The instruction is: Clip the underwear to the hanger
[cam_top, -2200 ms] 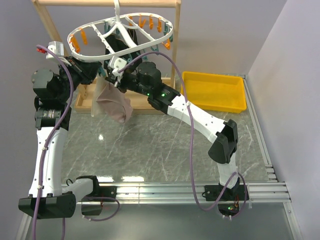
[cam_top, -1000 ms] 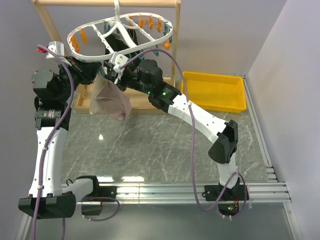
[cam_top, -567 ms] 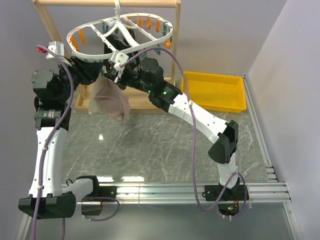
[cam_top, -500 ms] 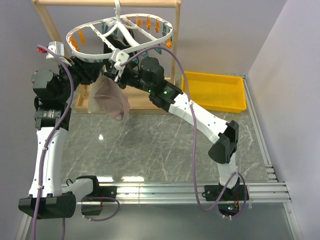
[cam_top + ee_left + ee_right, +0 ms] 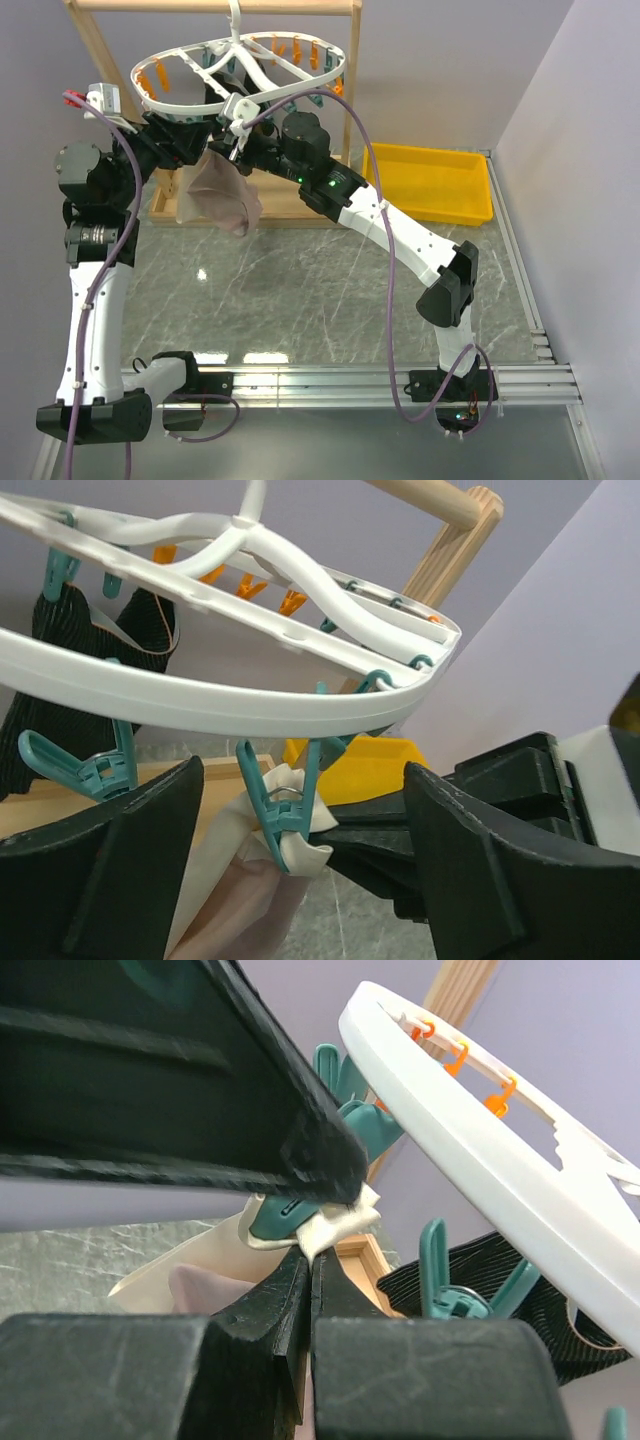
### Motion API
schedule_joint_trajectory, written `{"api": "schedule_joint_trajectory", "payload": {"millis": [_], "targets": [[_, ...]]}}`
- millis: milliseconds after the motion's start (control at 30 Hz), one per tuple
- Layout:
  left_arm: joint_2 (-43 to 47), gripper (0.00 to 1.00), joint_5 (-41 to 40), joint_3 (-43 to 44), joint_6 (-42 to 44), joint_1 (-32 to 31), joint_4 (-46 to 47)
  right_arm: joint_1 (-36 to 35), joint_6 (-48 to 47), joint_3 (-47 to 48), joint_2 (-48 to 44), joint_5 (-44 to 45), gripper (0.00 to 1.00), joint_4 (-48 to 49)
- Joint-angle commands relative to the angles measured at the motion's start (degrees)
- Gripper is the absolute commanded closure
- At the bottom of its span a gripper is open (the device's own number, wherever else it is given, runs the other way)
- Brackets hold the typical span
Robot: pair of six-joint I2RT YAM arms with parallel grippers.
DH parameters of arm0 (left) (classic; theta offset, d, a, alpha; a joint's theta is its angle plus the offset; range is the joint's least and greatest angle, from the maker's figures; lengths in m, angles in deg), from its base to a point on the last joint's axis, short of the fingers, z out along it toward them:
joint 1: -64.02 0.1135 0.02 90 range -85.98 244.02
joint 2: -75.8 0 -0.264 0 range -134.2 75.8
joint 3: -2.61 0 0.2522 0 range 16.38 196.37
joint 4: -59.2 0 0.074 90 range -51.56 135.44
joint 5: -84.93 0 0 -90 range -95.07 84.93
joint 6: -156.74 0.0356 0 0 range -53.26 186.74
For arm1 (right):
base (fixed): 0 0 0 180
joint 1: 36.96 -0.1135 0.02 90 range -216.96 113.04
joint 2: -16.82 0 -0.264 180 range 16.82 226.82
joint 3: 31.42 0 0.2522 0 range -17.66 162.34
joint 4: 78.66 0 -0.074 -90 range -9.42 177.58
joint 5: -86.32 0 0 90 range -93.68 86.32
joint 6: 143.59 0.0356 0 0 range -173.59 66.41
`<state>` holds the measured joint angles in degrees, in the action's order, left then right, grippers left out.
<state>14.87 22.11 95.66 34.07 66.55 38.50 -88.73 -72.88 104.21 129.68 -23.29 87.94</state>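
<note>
The white oval hanger (image 5: 243,72) hangs from the wooden rack, and its ring (image 5: 230,705) fills the top of the left wrist view. The pink underwear (image 5: 222,196) dangles below it by its beige waistband (image 5: 296,852). A teal clothespin (image 5: 283,815) on the ring is clamped on that waistband. My left gripper (image 5: 303,772) stands open, one finger on each side of the clothespin and apart from it. My right gripper (image 5: 312,1258) is shut on the waistband (image 5: 345,1222) just under the teal clothespin (image 5: 290,1218). In the top view, the left gripper (image 5: 188,138) and right gripper (image 5: 238,152) meet under the ring.
A black garment (image 5: 70,685) hangs clipped at the hanger's far side. Orange clothespins (image 5: 295,45) and more teal ones (image 5: 95,770) dangle from the ring. The wooden rack (image 5: 352,90) stands at the back, and a yellow tray (image 5: 430,182) lies to its right.
My left gripper has opened and let go of the teal clothespin, which now bites the waistband. The left arm has shifted slightly left. The right gripper has risen a little, still holding the fabric.
</note>
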Motion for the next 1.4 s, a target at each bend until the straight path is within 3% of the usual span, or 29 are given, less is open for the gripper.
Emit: {"api": "schedule_joint_trajectory", "payload": {"millis": [0,400,633,667,833,1000,1167,1367], "targets": [[2.3,0.13,0.77,2.72,-0.74,-0.06,2.72,0.35,0.74,2.33,-0.53,-0.51,1.0,1.49],[5.82,0.09,-4.5,0.7,0.85,0.64,-2.46,-0.17,1.88,-3.9,-2.55,1.51,0.97,2.71],[8.98,0.09,-10.29,-2.2,0.67,2.4,-6.32,-0.53,2.5,-8.39,-4.14,3.0,0.82,3.86],[9.24,0.09,-11.17,-2.82,0.85,2.83,-7.55,-0.53,2.68,-8.92,-4.31,3.09,0.72,3.95],[11.44,0.1,-16.63,-5.01,1.46,4.5,-11.6,-0.53,2.94,-10.24,-4.75,3.62,0.58,4.12],[12.85,0.18,-19.62,-8.62,3.04,5.65,-15.73,-0.44,3.12,-11.91,-5.54,4.5,0.53,3.86],[13.55,0.38,-19.44,-12.31,4.8,5.83,-18.55,-0.53,3.29,-15.59,-7.74,4.59,0.49,4.3],[11.54,0.5,-17.27,-16.35,3.4,6.53,-17.68,0.35,5.66,-20.51,-12.04,5.11,0.44,3.33]]}}
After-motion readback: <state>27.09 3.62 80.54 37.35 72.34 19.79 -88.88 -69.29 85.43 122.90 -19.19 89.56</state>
